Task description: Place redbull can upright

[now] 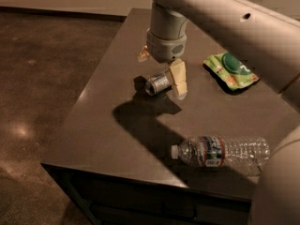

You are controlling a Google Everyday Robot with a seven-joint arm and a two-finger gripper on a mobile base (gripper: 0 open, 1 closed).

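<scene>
The redbull can lies on its side near the middle of the dark table, its silver end facing the camera. My gripper hangs right over it, open, with one cream fingertip at the can's right end and the other behind it to the left. The can's far end is hidden behind the nearer finger. I cannot tell if the fingers touch the can.
A clear plastic water bottle with a red-blue label lies on its side near the table's front edge. A green snack bag lies at the back right. The table's left edge drops to a brown floor.
</scene>
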